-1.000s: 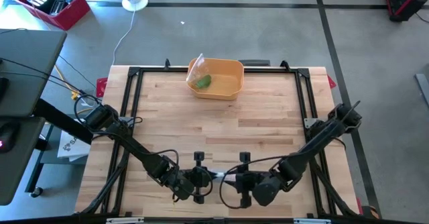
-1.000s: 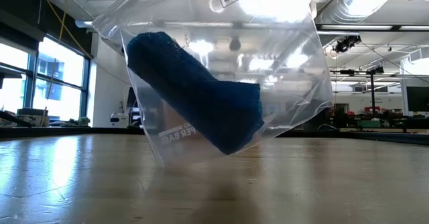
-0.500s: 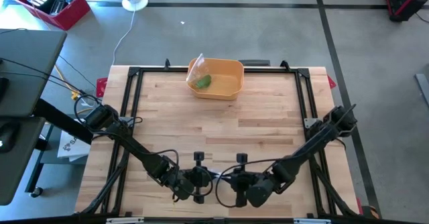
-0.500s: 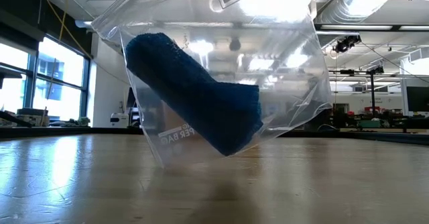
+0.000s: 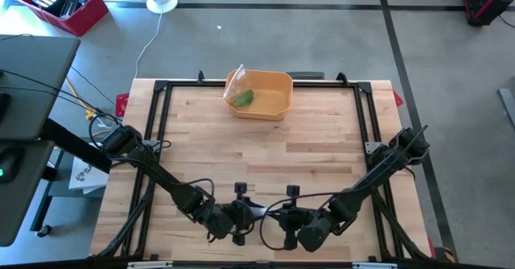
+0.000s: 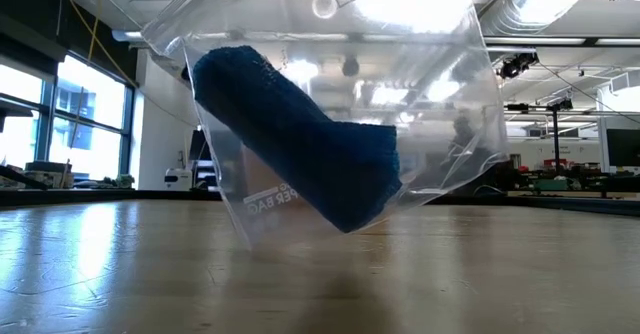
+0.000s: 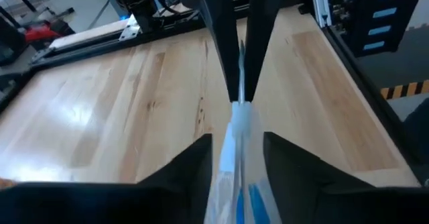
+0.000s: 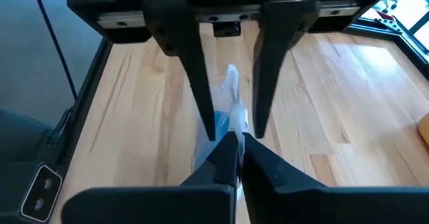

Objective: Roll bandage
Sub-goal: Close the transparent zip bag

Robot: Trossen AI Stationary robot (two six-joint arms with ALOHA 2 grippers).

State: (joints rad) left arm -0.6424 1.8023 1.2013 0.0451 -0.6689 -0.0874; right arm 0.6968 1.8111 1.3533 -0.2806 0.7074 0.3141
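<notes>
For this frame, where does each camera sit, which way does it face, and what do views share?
High: overhead, straight down; both arms, orange bin.
Low: table height, level across; clear bag with blue bandage.
Left wrist: on left arm; open left gripper around bag's top edge.
Right wrist: on right arm; right gripper shut on bag.
Shared: both wrist views show the bag and the opposite gripper.

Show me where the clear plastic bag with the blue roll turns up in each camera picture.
High view: bottom centre, barely visible between the two pincers.
Low view: clear bag fills the middle, hanging above the table.
Left wrist view: bag top edge between dark fingers.
Right wrist view: bag edge, pinched.
Shared landmark: wooden table.
</notes>
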